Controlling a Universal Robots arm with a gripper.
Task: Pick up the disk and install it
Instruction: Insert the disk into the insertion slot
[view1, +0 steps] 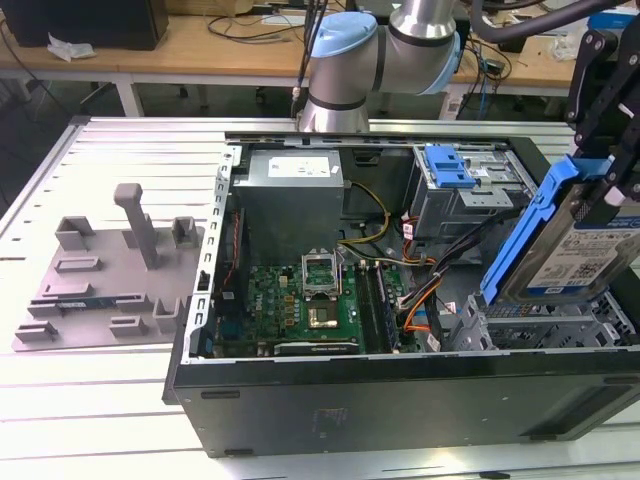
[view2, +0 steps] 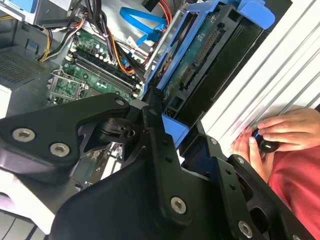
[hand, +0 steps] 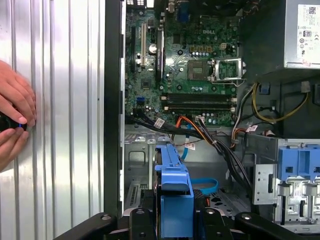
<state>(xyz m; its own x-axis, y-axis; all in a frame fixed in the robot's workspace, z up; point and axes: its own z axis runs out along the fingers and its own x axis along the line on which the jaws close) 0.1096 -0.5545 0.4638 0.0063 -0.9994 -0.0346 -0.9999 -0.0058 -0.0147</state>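
One grasp: clamps end effector (view1: 606, 160) on the disk (view1: 572, 245), tilted above the drive cage (view1: 540, 325) in the computer case (view1: 400, 400).

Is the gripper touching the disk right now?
Touching. In the first wrist view the gripper pinches the disk by its blue carrier; in the exterior view the disk hangs tilted over the open computer case.
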